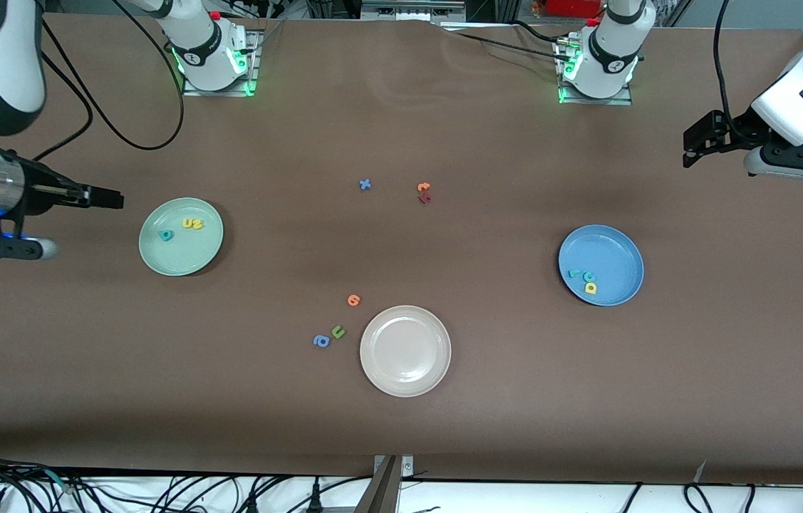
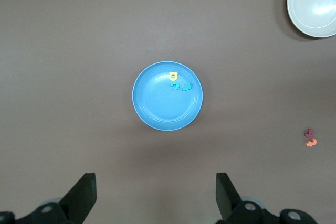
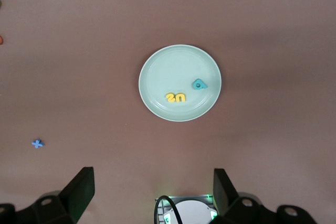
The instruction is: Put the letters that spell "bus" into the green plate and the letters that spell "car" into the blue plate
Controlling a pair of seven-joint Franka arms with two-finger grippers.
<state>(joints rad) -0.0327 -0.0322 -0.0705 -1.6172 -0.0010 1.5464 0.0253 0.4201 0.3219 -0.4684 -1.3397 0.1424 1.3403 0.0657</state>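
Both words are plated; back away clean.

You have b (image 1: 166, 235), u (image 1: 188, 224), s (image 1: 198, 224) in the green plate (image 1: 159, 263), c, a, r in the blue plate (image 1: 618, 246). Left gripper (image 2: 155, 195) and right gripper (image 3: 152, 192) hang wide open, empty, above them; lift straight, disturb nothing.

The cream plate (image 2: 314, 3) is cut off at the left wrist view's edge.
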